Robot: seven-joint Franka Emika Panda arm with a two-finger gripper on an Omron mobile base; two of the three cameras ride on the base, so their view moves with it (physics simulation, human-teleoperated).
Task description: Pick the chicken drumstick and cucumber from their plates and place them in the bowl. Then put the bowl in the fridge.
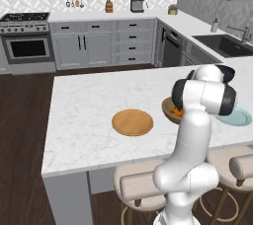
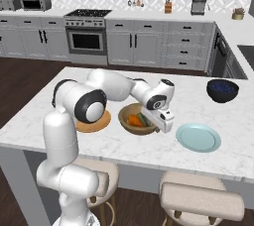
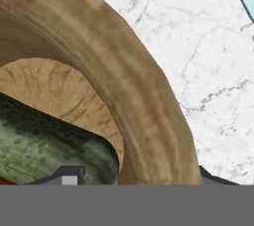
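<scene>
Right base view: dark blue bowl (image 2: pixel 222 90) beyond pale blue-green plate (image 2: pixel 198 137)

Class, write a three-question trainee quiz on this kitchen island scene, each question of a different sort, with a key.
1. True or false: the cucumber lies in the wooden bowl.
2. Which plate sits right of the bowl in the right base view? A wooden plate; B blue-green plate.
3. Fill in: the chicken drumstick lies in the ____.

Key: 1 true; 2 B; 3 bowl.
</scene>
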